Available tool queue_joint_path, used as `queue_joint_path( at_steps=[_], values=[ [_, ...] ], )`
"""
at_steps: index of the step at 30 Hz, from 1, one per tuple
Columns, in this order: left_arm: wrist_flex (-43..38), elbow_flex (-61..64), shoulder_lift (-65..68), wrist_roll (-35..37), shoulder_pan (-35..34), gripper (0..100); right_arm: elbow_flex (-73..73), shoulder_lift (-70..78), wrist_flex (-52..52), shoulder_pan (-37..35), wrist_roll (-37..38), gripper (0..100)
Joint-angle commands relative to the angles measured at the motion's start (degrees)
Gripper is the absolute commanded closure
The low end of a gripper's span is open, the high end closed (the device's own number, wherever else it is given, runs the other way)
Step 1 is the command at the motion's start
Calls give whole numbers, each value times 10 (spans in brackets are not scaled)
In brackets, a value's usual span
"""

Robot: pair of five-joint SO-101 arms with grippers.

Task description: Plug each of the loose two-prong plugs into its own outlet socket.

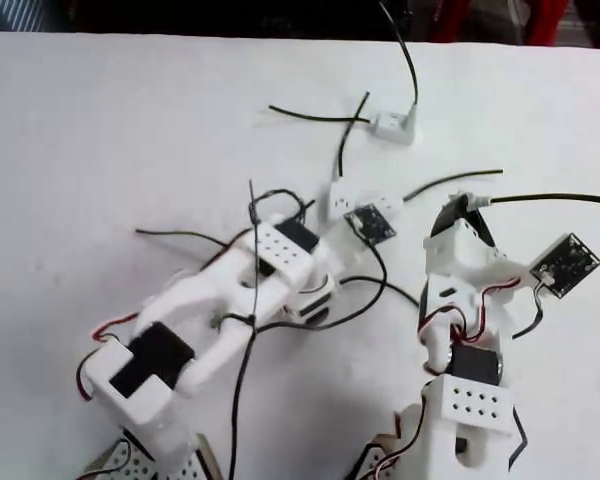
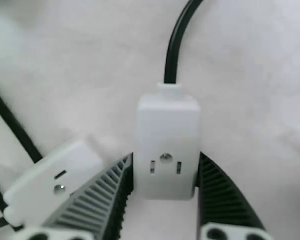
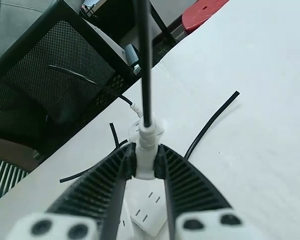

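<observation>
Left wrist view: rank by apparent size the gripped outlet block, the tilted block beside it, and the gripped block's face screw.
1. Gripped outlet block.
2. Tilted block, partly hidden by a gripper finger, so its gap to the first is unsure.
3. Screw, clearly smallest.

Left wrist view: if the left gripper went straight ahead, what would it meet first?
The left gripper is shut on a white outlet block; ahead lies that block's black cord on the white table, depth unclear.
</observation>
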Motion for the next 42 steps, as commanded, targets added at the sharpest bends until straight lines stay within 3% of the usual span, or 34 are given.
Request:
queue_joint_path(
  at_steps=[1, 11, 21, 26, 33, 42],
  values=[
    [44, -42, -73, 0, 5, 801, -8, -15, -10, -3, -1, 981],
    [45, 27, -153, 0, 57, 792, -8, -15, -11, -3, -1, 981],
    [-65, 121, -153, 2, 65, 766, -8, -15, -10, -3, -1, 981],
    [-83, 132, -127, 7, 44, 766, -8, -15, -9, -3, -1, 981],
    [-12, 29, -40, 9, 39, 777, -8, -15, -9, -3, -1, 981],
    [70, -21, -152, 20, 51, 800, -8, -14, -12, -4, 21, 981]
  ],
)
